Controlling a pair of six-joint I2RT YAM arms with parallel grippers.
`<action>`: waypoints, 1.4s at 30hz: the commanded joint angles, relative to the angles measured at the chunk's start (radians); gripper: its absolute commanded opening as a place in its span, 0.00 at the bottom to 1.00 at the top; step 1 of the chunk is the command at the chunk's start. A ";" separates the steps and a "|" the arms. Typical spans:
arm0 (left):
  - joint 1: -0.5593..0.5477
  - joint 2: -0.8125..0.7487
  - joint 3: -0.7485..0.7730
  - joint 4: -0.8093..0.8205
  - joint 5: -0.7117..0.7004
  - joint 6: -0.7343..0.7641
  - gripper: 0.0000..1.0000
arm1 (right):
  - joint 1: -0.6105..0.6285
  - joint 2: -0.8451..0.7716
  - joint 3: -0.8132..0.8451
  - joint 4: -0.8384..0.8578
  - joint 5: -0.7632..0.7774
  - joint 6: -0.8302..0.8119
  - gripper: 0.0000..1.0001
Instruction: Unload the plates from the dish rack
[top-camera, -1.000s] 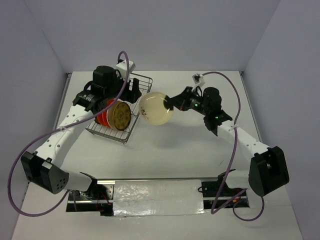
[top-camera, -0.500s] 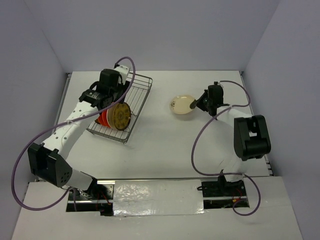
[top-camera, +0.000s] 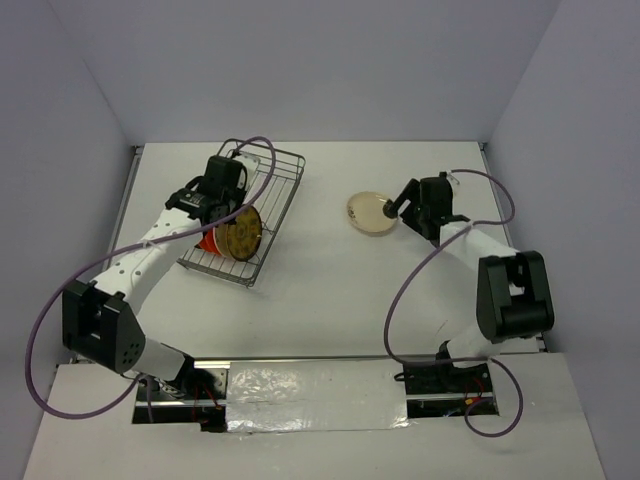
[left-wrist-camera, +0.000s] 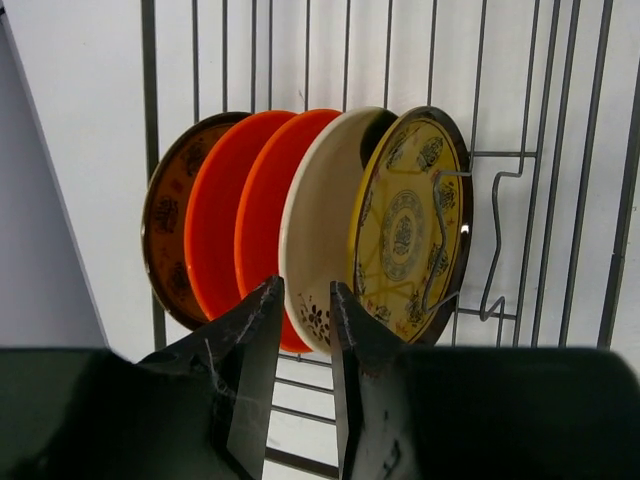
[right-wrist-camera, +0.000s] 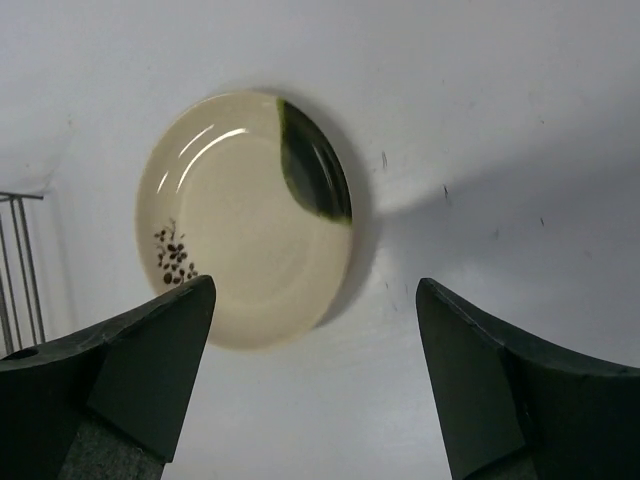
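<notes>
In the dish rack (top-camera: 283, 178) several plates stand on edge: a dark-rimmed gold one (left-wrist-camera: 165, 225), two orange-red (left-wrist-camera: 215, 240), a cream one (left-wrist-camera: 318, 250) and a mustard-gold patterned one (left-wrist-camera: 410, 225). My left gripper (left-wrist-camera: 305, 305) is over them. Its fingers (left-wrist-camera: 255, 340) are narrowed to either side of the cream plate's rim, still slightly apart; contact is unclear. Another cream plate with a dark blotch (right-wrist-camera: 245, 220) lies flat on the table (top-camera: 372, 212). My right gripper (right-wrist-camera: 315, 300) stands wide open just short of it, holding nothing.
The rack sits at the back left of the white table (top-camera: 330, 290), with its wavy divider wires (left-wrist-camera: 500, 240) to the right of the plates. Purple cables (top-camera: 255, 145) loop over both arms. Grey walls close in the back and sides.
The right gripper set the cream plate down on the table and opened wide. The left gripper came in onto the racked plates and its jaws narrowed.
</notes>
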 joint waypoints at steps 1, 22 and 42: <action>0.004 0.041 -0.013 0.023 0.016 -0.024 0.37 | 0.021 -0.134 -0.064 -0.012 0.055 -0.003 0.89; 0.005 0.084 0.094 -0.053 0.021 0.014 0.00 | 0.169 -0.318 -0.076 -0.074 0.061 -0.066 0.89; 0.011 -0.128 0.237 -0.213 0.994 0.108 0.00 | 0.456 -0.227 0.052 0.538 -0.681 -0.237 0.91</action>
